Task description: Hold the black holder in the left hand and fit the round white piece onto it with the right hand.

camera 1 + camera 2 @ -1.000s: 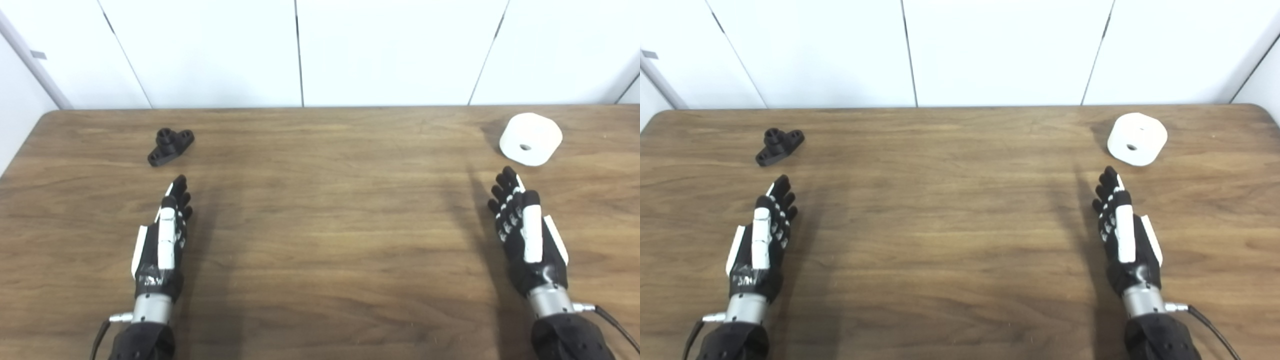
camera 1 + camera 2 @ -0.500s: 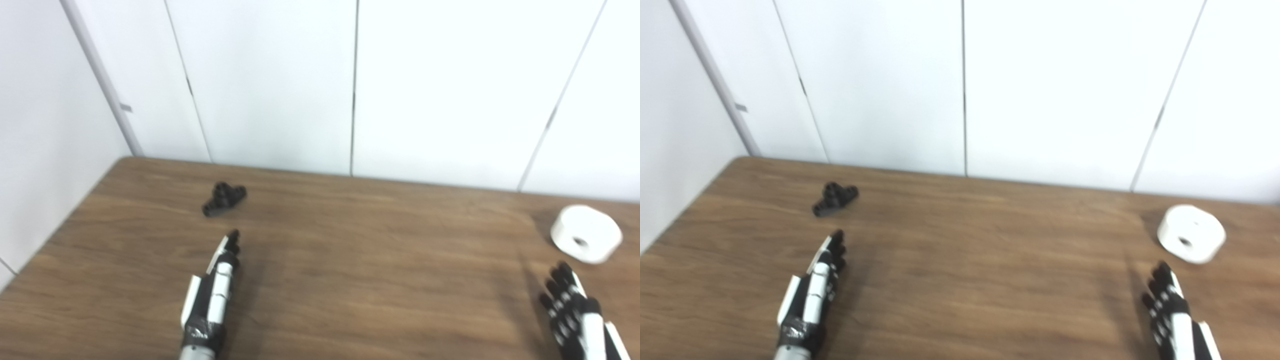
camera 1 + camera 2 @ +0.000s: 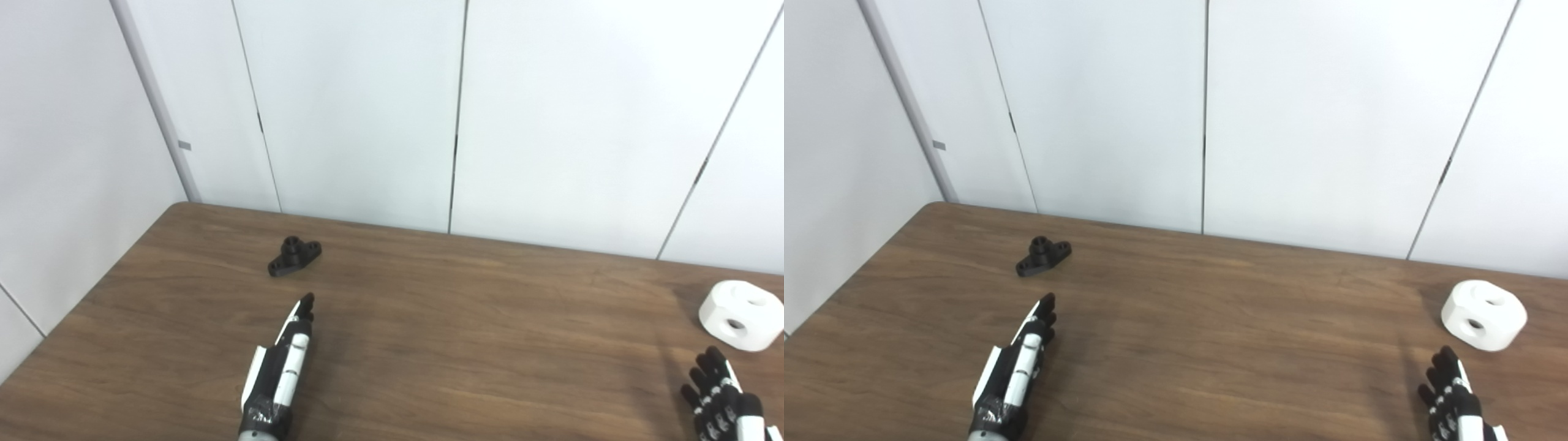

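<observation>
The black holder [image 3: 294, 256] lies on the brown table [image 3: 465, 318] toward its far left, a flat bar with a short round boss on top. My left hand [image 3: 278, 376] rests open just in front of it, fingers straight and pointing at it, a short gap between them. The round white piece [image 3: 1483, 315] sits at the far right, holes showing in its top and side. My right hand [image 3: 1453, 404] is open at the bottom right corner, partly cut off by the picture's edge, a little short of the white piece.
White wall panels [image 3: 453, 110] stand close behind the table's far edge and along its left side. The table's rounded far-left corner [image 3: 177, 208] lies near the holder.
The camera has tilted up and turned left, so the whole scene has slid down and right. The holder, the white piece and both open hands show no clear move of their own.
</observation>
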`<state>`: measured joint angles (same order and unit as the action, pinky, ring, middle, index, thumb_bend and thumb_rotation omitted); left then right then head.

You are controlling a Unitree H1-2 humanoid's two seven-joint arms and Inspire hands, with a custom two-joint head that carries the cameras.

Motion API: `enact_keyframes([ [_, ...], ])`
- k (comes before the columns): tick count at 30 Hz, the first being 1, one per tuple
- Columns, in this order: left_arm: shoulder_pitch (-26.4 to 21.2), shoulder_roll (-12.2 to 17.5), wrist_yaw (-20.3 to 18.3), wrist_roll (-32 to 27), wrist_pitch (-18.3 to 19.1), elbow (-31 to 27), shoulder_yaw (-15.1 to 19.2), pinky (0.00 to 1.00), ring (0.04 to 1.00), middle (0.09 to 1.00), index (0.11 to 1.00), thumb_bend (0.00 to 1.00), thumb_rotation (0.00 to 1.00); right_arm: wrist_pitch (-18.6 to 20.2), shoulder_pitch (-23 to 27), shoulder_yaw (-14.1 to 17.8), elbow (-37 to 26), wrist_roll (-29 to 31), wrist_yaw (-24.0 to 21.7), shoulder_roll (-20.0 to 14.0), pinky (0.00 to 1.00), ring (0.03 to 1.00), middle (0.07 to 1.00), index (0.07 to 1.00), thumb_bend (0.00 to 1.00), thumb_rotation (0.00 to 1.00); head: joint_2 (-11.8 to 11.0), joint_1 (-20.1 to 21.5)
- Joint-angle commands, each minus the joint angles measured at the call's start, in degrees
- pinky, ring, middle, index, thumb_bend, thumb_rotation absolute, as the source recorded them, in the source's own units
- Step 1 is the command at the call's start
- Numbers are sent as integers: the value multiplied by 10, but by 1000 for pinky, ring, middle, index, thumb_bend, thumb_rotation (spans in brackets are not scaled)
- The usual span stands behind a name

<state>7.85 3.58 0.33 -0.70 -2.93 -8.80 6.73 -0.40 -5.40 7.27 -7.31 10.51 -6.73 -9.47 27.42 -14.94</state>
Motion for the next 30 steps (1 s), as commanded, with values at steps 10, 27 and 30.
enact_keyframes([
  [10,3,18,39,99,51,-56,12,1000,1000,1000,950,788,322,0,1,-2,-25,-9,7,4,1000,1000,1000,1000,641,1000,5,-2],
  [27,-113,166,22,248,213,-67,37,1000,1000,988,869,889,317,19,2,-4,-42,-34,31,18,1000,1000,1000,1000,608,1000,9,14],
  [30,-126,182,18,254,227,-53,37,1000,1000,992,860,891,337,18,2,-6,-42,-36,30,18,1000,1000,1000,1000,599,1000,8,16],
])
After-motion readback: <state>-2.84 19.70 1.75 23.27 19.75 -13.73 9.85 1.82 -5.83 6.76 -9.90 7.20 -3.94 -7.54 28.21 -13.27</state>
